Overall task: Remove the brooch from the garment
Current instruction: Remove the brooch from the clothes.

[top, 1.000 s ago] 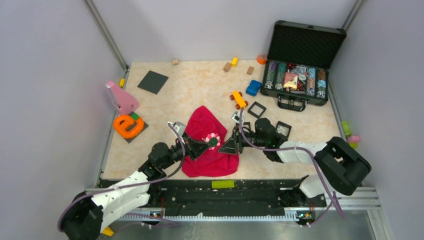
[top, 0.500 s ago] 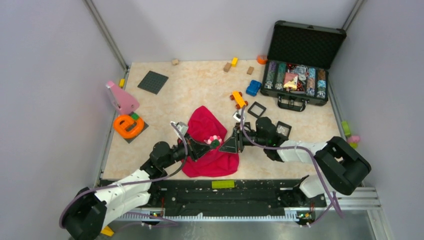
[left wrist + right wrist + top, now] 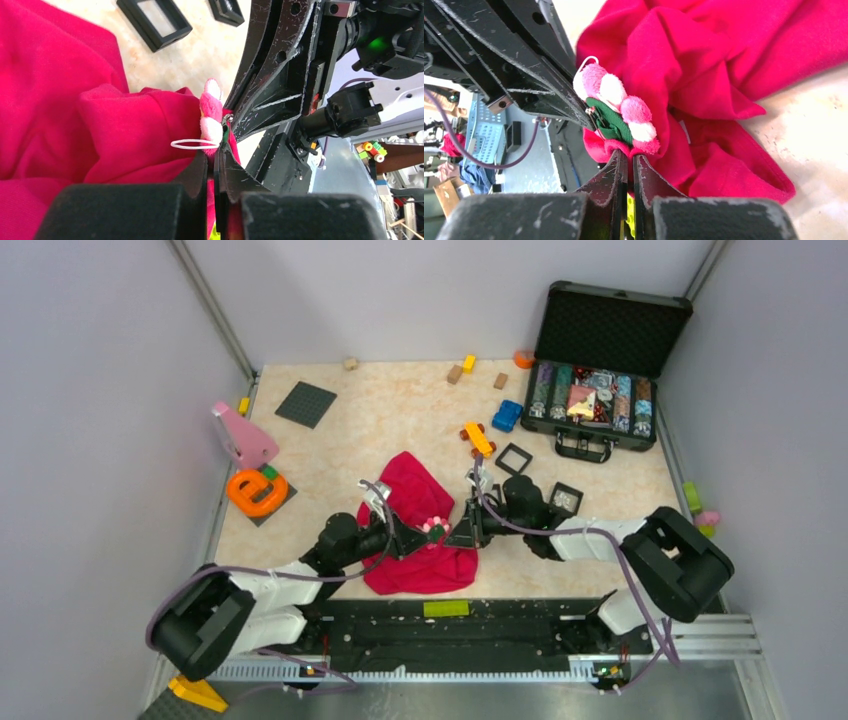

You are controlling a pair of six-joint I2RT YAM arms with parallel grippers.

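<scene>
Top view: brooch sits on red garment, mid near edge of table. Ring toy at left edge, case at far right corner.

Left wrist: left gripper is closed, pinching the brooch's edge. The right arm crowds in.

Right wrist: right gripper is closed on a garment fold under the brooch. Petals are pink-and-white pompoms with green backing.

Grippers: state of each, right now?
Left gripper: closed, pinching the brooch at its edge.
Right gripper: closed on the garment just under the brooch.
</scene>
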